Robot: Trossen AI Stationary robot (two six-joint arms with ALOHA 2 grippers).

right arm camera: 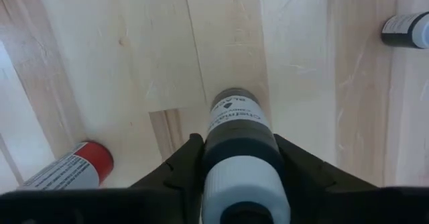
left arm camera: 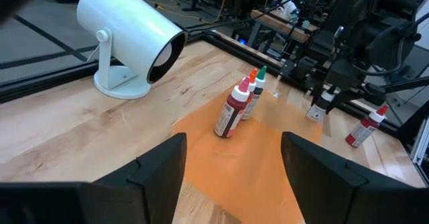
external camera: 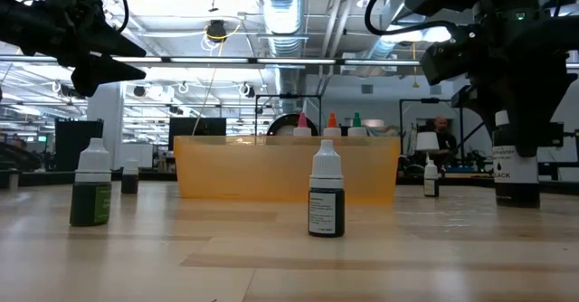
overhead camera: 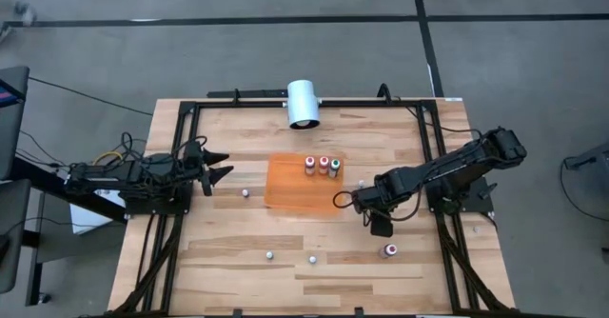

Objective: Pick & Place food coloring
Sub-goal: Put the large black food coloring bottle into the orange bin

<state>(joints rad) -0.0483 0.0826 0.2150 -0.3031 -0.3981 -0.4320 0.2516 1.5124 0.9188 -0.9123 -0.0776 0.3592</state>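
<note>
The right claw (right arm camera: 240,160) pinches a black bottle (right arm camera: 240,127) with a white cap, held upright over bare wooden tabletop (overhead camera: 285,232) just right of the orange tray (overhead camera: 290,189). Three bottles (overhead camera: 323,166) stand together at the tray's far right corner. A red bottle (overhead camera: 389,250) stands close by near the right edge. Four more stand scattered, well apart, on open planks. The left claw (overhead camera: 217,166), spread, hovers at the left side. A smooth white cylinder (overhead camera: 304,104) lies at the far edge.
</note>
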